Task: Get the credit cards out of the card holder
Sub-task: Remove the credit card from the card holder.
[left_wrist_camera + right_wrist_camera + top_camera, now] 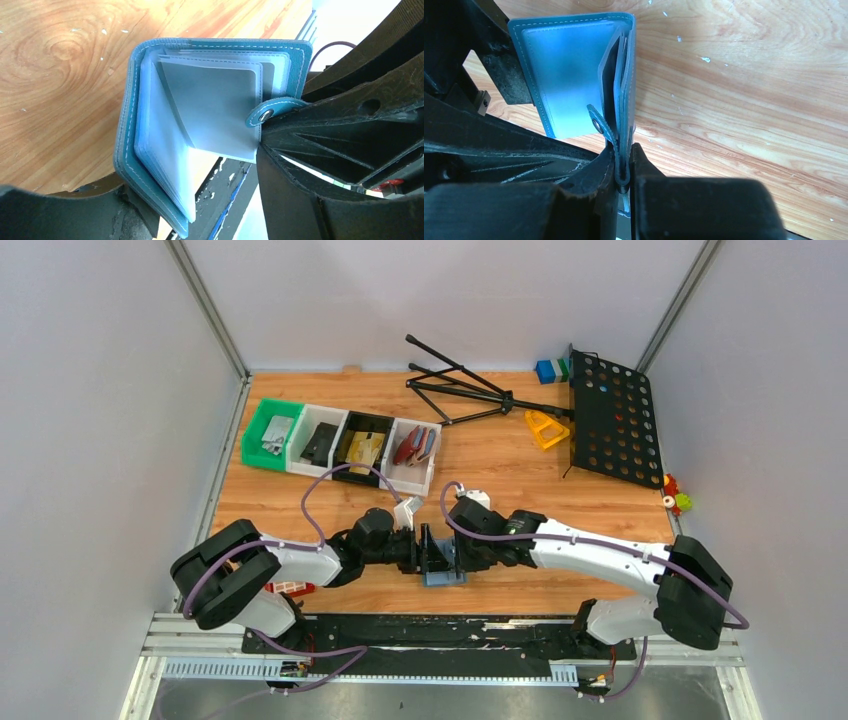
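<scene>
Card holder [444, 574] near front centre of table [520, 465], spread open between both arms. Right gripper [623, 160] clamped on one cover edge, beside snap tab [599, 125]. Left gripper [422, 546] jaws wide, one finger against other cover, not squeezing.

Likely light, floppy, with slick sleeves [210, 105]; best gripped by stitched cover edge.

Left wrist view alone shows fanned sleeves, no credit cards visible. Right wrist view alone shows pinch.

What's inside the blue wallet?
The card holder is spread open, showing pale see-through sleeves fanned like pages. No card shows; anything tucked deeper between the sleeves is hidden.
</scene>
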`<state>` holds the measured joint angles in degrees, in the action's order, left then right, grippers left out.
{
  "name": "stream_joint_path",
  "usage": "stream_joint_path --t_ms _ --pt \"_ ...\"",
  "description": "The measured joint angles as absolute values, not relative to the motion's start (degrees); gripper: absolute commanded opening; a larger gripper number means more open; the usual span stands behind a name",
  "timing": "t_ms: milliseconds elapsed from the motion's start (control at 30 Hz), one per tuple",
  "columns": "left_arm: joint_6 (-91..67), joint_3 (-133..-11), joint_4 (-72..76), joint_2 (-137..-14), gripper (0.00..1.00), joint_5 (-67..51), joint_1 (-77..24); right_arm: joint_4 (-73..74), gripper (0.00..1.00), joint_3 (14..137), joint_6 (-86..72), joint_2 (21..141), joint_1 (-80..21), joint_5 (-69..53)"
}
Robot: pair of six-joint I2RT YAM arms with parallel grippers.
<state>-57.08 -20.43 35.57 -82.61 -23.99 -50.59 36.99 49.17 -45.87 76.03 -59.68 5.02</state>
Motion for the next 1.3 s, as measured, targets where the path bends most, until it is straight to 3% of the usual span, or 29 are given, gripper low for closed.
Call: stream_joint_path --t_ms 300,567,700,800,900,1033,1133,1300 --pt "-57.1 -20.4 33.5 -82.1 0.71 -22.3 -50.6 38.8 0.00 50.7 -47.7 78.1 -62.2 8.6" --pt "-56.0 -21.6 23.2 -79.2 0.60 -17.1 -50.7 39.5 0.00 51.5 -49.0 77.8 -62.8 9.8" --pt "-55.4 -22.3 18.7 -78.0 0.61 -14.6 -50.6 42.5 0.00 52.4 -49.6 77.7 -62.9 12.5" --pt "-55.9 -20.0 23.2 -77.2 0.56 -15.2 -50.6 44.6 0.00 53.1 -49.7 77.9 -62.9 14.3" --pt "-57.5 -17.7 30.0 -78.1 0.42 -17.8 -50.6 47.5 0.00 55.4 -49.8 80.5 -62.9 15.7" --pt "-60.5 -17.2 40.3 -83.4 0.39 -20.6 -50.7 49.5 0.00 59.7 -49.9 87.6 -63.5 17.4" --pt "-62.9 -14.6 45.8 -84.8 0.43 -20.4 -50.6 51.7 0.00 63.4 -50.0 91.7 -64.3 18.8" --pt "-62.9 -12.4 42.9 -82.6 0.65 -19.8 -50.5 55.7 0.00 73.1 -51.0 101.2 -65.4 21.1"
